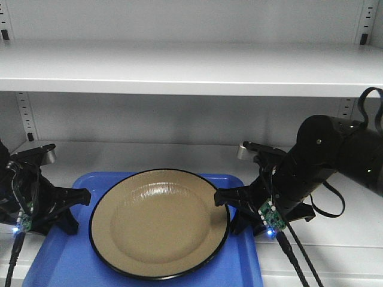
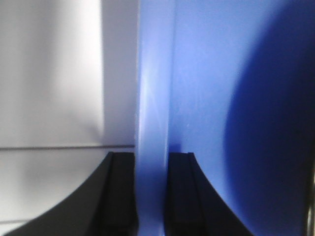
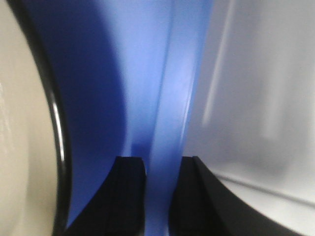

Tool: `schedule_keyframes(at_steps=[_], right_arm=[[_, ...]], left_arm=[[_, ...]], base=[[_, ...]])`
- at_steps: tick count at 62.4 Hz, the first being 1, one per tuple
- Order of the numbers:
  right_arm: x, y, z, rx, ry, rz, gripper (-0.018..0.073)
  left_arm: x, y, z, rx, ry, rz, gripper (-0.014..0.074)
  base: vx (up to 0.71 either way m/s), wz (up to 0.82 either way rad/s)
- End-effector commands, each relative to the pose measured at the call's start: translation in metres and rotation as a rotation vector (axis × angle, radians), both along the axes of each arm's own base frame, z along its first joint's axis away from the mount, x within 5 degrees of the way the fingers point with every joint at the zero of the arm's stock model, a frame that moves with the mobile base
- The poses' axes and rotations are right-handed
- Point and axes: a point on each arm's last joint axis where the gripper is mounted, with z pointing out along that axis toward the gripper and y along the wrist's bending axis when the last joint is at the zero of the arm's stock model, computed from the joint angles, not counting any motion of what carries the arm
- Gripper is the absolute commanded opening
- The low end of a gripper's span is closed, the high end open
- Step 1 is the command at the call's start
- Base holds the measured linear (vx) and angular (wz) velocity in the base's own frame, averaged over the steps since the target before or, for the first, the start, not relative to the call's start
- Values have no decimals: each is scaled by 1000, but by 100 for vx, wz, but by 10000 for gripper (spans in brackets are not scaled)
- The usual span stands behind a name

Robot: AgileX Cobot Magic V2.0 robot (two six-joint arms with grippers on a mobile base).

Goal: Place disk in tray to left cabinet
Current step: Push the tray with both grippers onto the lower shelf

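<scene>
Nearest the camera, the blue tray (image 1: pixel 66 263) is sticking out over the front edge of the lower cabinet shelf (image 1: pixel 149 152), and the tan disk (image 1: pixel 160 222) is lying flat in it, filling most of its width.

The left gripper (image 1: pixel 81 197) is pinching the tray's left rim. The left wrist view is showing the rim (image 2: pixel 151 147) running between two narrow-set fingers (image 2: pixel 123 191). The right gripper (image 1: pixel 224 197) is clamping the right rim (image 3: pixel 170 123) the same way, just beside the disk's black edge (image 3: pixel 56 128).

Judging by its gloss, the disk is likely hard, slippery and breakable, and nothing is pinning it down. The tray looks like light, slightly flexible plastic, so the two opposite rims seem the sensible holds. Both sides probably need to be moving level and together, or the disk could slide.

Farther back, the cabinet (image 1: pixel 179 119) wall and the upper shelf (image 1: pixel 179 69) are closing off the space.
</scene>
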Motion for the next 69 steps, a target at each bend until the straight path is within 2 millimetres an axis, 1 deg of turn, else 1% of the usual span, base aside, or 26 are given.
schedule_keyframes(at_steps=[1, 14, 24, 36, 39, 49, 52, 69], right_arm=[[3, 1, 21, 23, -127, 2, -1], [17, -2, 14, -35, -213, -9, -1], [24, -4, 17, -66, -308, -16, -1], [30, -5, 22, -67, -387, -24, -1], [31, -4, 23, -62, -404, -27, -1], [33, -4, 25, -60, -441, -31, 0], [34, -4, 25, -61, -447, -32, 1], [39, -7, 30, -109, -540, -21, 34]], left_arm=[[1, -5, 34, -81, -182, 46, 0], [10, 0, 39, -41, -295, 69, 0], [16, 4, 43, -1, -385, 81, 1], [22, 5, 45, 16, -449, 90, 4], [24, 5, 43, 15, -450, 93, 4], [37, 3, 22, 21, -408, 93, 4], [40, 3, 19, 21, -409, 96, 6], [54, 1, 9, 30, -472, 94, 37]], base=[[0, 0], [0, 0], [0, 0], [0, 0], [0, 0], [0, 0], [0, 0], [0, 0]])
